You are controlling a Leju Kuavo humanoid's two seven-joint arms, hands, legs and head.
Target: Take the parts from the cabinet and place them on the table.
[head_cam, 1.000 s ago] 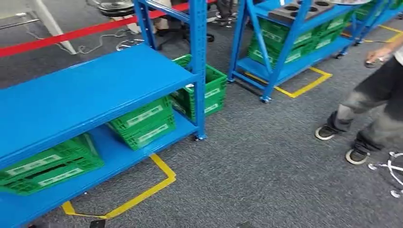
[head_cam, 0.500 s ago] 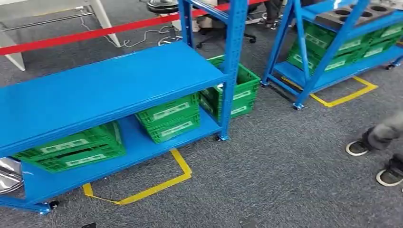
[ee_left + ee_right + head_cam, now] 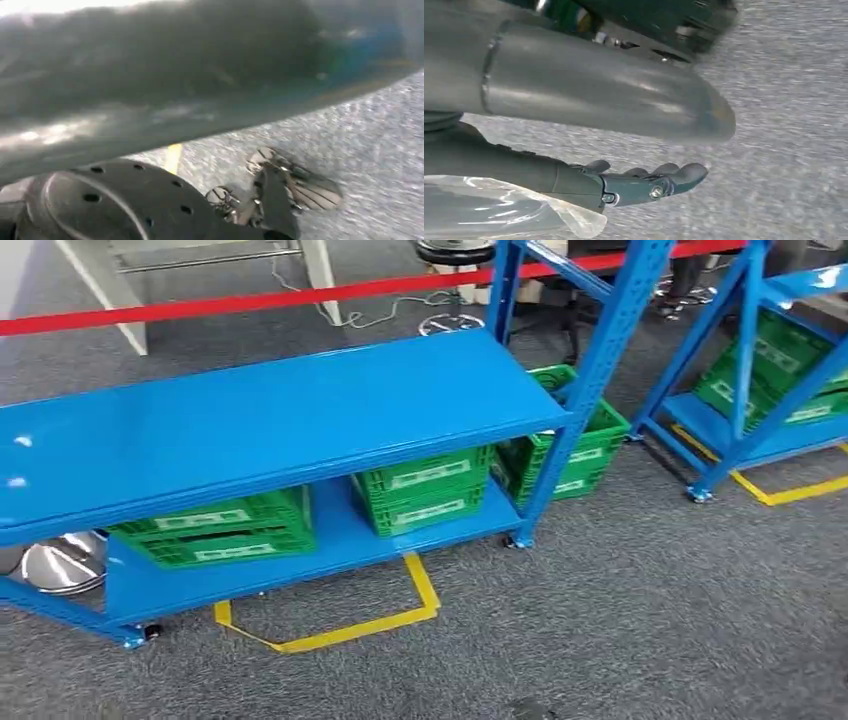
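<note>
The blue rack stands ahead in the head view with a bare upper shelf and green crates on its lower shelf. A second blue rack with green crates is at the right. In the right wrist view my right hand hangs over the grey carpet with its fingers stretched out. Clear plastic lies against the hand near the wrist; the hand does not grip it. In the left wrist view my left hand is blurred above the carpet, its fingers bent.
Yellow floor tape marks the rack's place. A red barrier band runs behind the rack, with white table legs and chair bases beyond it. A shiny round stool base sits at the rack's left end. Grey carpet lies in front.
The camera has swung left: the near rack has slid rightward to the picture's middle, the second rack has gone to the right edge, and the person's legs have left the picture.
</note>
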